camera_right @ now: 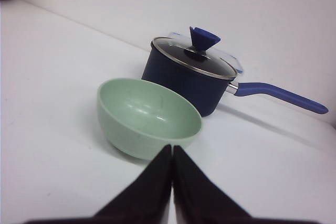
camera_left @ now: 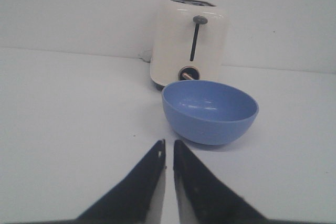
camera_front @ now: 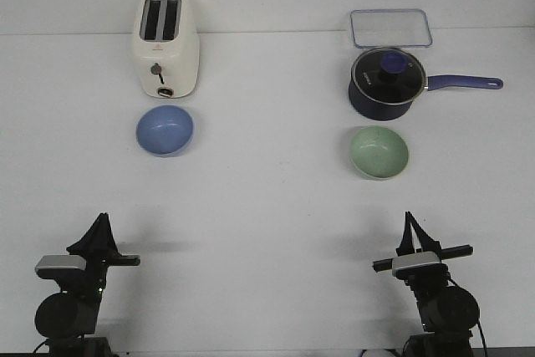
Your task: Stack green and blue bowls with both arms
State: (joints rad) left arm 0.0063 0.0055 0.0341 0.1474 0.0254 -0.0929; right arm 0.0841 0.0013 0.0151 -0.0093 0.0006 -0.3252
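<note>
A white desk (camera_front: pixel 267 198) seen from above and in front. The blue bowl (camera_front: pixel 165 130) sits upright on the left, just in front of a cream toaster (camera_front: pixel 165 43). The green bowl (camera_front: pixel 379 152) sits upright on the right, just in front of a lidded navy saucepan (camera_front: pixel 387 83), with a clear container (camera_front: pixel 390 28) behind it. Both bowls are empty and well apart. The left gripper (camera_left: pixel 168 145) and right gripper (camera_right: pixel 172 149) hover near the desk's front edge, fingers narrowed almost together, holding nothing.

No readable text anywhere. Toaster (camera_front: pixel 165 45) has a tiny mark near its lever, too small to read. Saucepan (camera_front: pixel 382 89) shows faint white lettering on its side, too blurred to make out. No nos. or signs.
</note>
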